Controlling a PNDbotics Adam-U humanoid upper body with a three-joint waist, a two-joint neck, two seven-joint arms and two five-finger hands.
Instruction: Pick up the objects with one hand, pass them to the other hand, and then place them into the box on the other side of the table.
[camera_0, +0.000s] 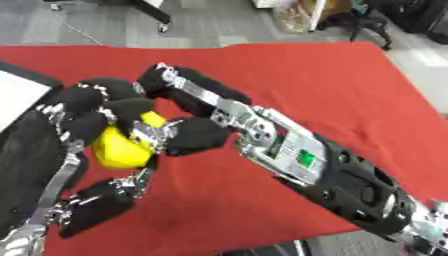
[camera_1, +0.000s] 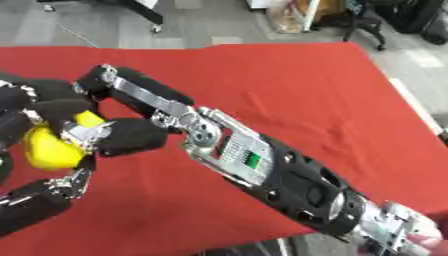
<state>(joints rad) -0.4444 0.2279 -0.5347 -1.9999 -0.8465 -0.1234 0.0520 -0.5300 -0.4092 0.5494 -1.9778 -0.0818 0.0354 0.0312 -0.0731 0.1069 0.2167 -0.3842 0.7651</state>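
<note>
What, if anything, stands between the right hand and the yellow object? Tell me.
Nothing visible. The right hand already meets the yellow object, which sits in the curled fingers of the left hand above the red tablecloth. Those left fingers cover part of it.

Both hands, left (camera_0: 83, 120) and right (camera_0: 197, 127), were black-padded with silver joints; the right forearm (camera_1: 289, 180) bore a green mark.

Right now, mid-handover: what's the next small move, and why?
Probably let one hand release. Both the left hand and the right hand have fingers curled round the yellow object above the red table. Which hand is giving isn't shown. No box is clearly visible, so the placement target can't be confirmed yet.
</note>
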